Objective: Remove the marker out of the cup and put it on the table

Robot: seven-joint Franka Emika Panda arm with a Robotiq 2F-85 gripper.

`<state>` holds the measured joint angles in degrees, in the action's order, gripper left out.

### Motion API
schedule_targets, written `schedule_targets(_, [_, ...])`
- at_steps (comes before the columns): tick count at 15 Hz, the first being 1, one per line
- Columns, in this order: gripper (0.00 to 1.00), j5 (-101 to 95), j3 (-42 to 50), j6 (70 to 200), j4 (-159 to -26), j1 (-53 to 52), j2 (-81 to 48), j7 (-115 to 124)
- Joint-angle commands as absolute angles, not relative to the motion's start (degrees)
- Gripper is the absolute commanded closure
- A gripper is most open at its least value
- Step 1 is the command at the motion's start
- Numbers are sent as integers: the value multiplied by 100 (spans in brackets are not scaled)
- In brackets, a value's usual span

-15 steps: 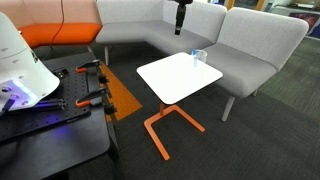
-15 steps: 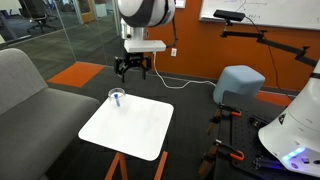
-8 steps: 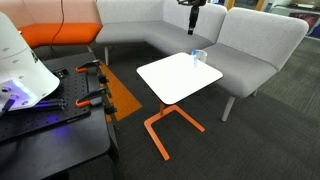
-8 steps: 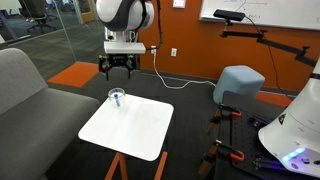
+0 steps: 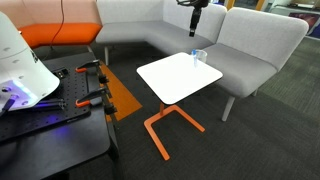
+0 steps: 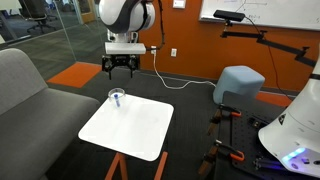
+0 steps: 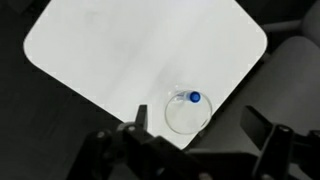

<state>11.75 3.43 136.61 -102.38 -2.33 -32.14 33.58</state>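
Compared with a second ago, the hand [image 6: 119, 69] is shifted sideways to hang high above the cup [image 6: 117, 99] at a corner of the white bench [image 6: 140, 128], spread wide open, holding and touching nothing, while the blue marker [image 7: 194, 97] stands inside the cup.

Grey sofa [image 5: 150, 35] at rear, black bench [image 5: 50, 125] w/ prob. clamps [image 5: 92, 100].
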Motion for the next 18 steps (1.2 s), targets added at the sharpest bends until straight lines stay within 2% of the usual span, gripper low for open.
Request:
schedule_targets(1, [9,991,707,13264,-9843,-512,-3458,4074])
schedule_targets(3, [26,1081,732,13124,-9641,-520,-3624,4199])
schedule_targets(5, [34,1101,751,13017,-9399,-532,-3821,4376])
schedule_targets(13, [32,1567,592,12361,-8134,-96,-4809,4442])
schedule_targets(16, [37,1671,568,12013,-7713,2,-5148,4442])
schedule_targets(18, [47,1707,564,11870,-7473,27,-5328,4456])
